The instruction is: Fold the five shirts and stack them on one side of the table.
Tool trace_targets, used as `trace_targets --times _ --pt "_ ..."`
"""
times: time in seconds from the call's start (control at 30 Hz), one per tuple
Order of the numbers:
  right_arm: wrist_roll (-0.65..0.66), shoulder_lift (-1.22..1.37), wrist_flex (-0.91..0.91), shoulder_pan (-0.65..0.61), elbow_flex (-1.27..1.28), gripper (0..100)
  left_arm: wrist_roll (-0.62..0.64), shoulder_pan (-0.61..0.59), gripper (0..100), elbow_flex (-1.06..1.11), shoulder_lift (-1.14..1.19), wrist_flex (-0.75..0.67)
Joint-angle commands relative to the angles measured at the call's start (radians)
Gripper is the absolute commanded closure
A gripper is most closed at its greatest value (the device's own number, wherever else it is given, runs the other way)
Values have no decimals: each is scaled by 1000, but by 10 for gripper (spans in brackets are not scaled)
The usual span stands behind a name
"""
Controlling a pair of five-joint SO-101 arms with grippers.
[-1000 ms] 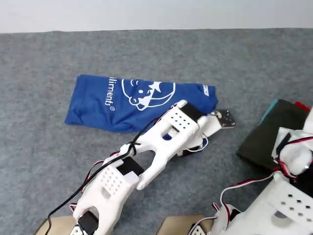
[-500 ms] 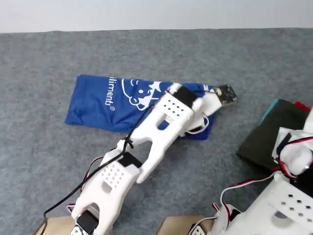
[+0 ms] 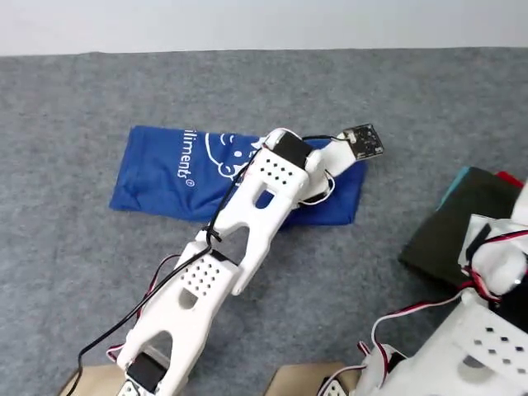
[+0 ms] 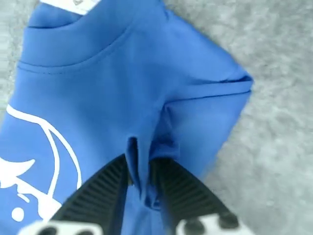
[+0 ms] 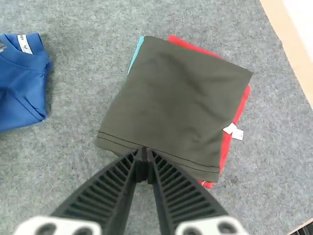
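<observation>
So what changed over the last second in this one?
The left gripper, shut on a pinch of the blue shirt, swung toward the table's far edge, across the shirt's collar end. Whether the grip is new cannot be told. The shirt's printed half, the folded stack and the right gripper stayed put.

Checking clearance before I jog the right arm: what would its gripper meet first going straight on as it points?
The right gripper would likely meet the near edge of the dark olive shirt; depth unclear.
</observation>
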Motion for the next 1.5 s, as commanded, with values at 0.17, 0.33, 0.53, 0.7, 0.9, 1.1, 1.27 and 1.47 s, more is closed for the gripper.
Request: trace_targets --times 0.17,0.33,0.53,0.7,0.9,1.1,1.27,1.47 --pt "12 -7 38 8 -2 987 -3 -77 898 -153 43 -51" --pt "12 -7 38 8 -2 987 -28 -121 895 -162 49 -103" --pt "12 -7 38 8 -2 987 -63 -153 895 -160 51 -124" --pt "6 -7 38 8 -2 987 -63 -130 895 -160 49 -89" --pt "6 -12 38 8 -2 987 -100 -71 895 -163 46 9" --pt "6 -15 38 8 -2 987 -129 -46 895 -160 49 106" --pt "6 -12 38 8 -2 987 -149 -63 895 -150 51 103" --pt "5 -8 38 7 -2 987 -143 -64 842 -127 75 101"
